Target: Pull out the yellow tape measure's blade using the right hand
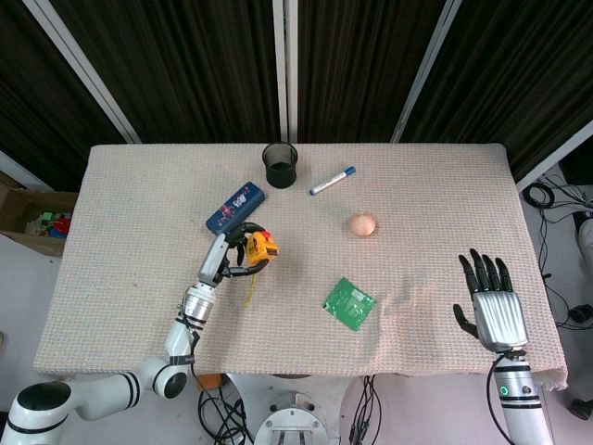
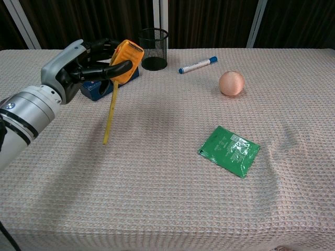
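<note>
Gripping tape measure [image 2: 127, 60], left hand [image 2: 78, 68] fingers [image 2: 112, 69] encircle it.

Yellow tape measure [image 2: 127, 60] in left hand [image 2: 78, 68], blade [image 2: 110, 112] hanging out

Blue box [image 2: 97, 89] mostly hidden behind left hand [image 2: 78, 68]; right hand [image 1: 491, 301] outside chest view.

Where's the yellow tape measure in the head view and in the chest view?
Head view: yellow tape measure left of centre, held in the left hand, blade hanging down.
Chest view: tape measure upper left, in the left hand's fingers.
Shared landmark: black mesh cup just beyond it.
</note>
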Controlling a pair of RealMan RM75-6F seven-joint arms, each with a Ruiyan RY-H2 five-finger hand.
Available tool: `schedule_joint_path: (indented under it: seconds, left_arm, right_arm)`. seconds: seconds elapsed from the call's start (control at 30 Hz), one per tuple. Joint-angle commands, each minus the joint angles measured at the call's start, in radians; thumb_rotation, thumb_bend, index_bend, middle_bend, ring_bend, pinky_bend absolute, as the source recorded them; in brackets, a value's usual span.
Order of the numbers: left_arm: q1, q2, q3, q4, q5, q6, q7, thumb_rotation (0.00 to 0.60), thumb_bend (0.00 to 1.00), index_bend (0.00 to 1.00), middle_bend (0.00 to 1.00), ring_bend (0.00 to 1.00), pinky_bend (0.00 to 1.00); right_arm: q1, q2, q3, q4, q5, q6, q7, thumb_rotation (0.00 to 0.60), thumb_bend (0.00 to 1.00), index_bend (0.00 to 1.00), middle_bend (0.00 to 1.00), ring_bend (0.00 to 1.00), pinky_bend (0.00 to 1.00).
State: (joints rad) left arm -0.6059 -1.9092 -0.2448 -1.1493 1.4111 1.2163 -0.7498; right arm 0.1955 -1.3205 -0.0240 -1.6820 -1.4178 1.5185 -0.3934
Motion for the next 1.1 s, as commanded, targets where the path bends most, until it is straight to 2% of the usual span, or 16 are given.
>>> schedule_joint_path:
  seconds: [0.03,0.33,0.57,0.73,0.87,0.93,1.1]
  left_arm:
    - [0.0,0.0,0.001,0.0,0.0,0.0,0.0,0.6,0.42,0.68,0.74,0.65,0.77]
    - [0.003,-0.001,0.006,-0.008,0.005,0.006,0.008,0.6,0.42,0.68,0.74,0.65,0.77]
    - [-0.011,-0.016,0.003,-0.013,0.01,0.001,0.015,0.6,0.42,0.68,0.74,0.65,0.77]
    - [-0.022,-0.033,-0.003,-0.014,0.013,0.002,0.027,0.6,0.42,0.68,0.74,0.65,0.77]
    - [-0.028,-0.04,-0.009,-0.022,0.011,0.003,0.039,0.6,0.42,0.68,0.74,0.65,0.77]
    - [-0.032,-0.043,-0.013,-0.027,0.011,0.004,0.043,0.6,0.42,0.68,0.74,0.65,0.77]
    - [-0.042,-0.05,-0.021,-0.03,0.01,-0.001,0.045,0.6,0.42,0.68,0.74,0.65,0.77]
  right_arm:
    - [-0.005,0.0,0.007,0.003,-0.002,-0.008,0.007,0.6,0.33,0.0,0.0,0.0,0.0]
    - [0.003,-0.015,0.035,-0.025,-0.04,-0.018,-0.006,0.6,0.32,0.0,0.0,0.0,0.0]
    - [0.07,-0.08,0.104,-0.139,-0.094,-0.052,-0.011,0.6,0.29,0.0,0.0,0.0,0.0]
    - [0.151,-0.208,0.178,-0.189,-0.104,-0.095,-0.13,0.6,0.29,0.01,0.0,0.0,0.0]
    - [0.214,-0.33,0.24,-0.178,-0.066,-0.128,-0.222,0.6,0.29,0.14,0.0,0.0,0.0]
    - [0.245,-0.404,0.272,-0.162,-0.022,-0.142,-0.267,0.6,0.29,0.18,0.0,0.0,0.0]
    - [0.299,-0.5,0.315,-0.134,0.041,-0.17,-0.292,0.6,0.3,0.25,0.01,0.0,0.0]
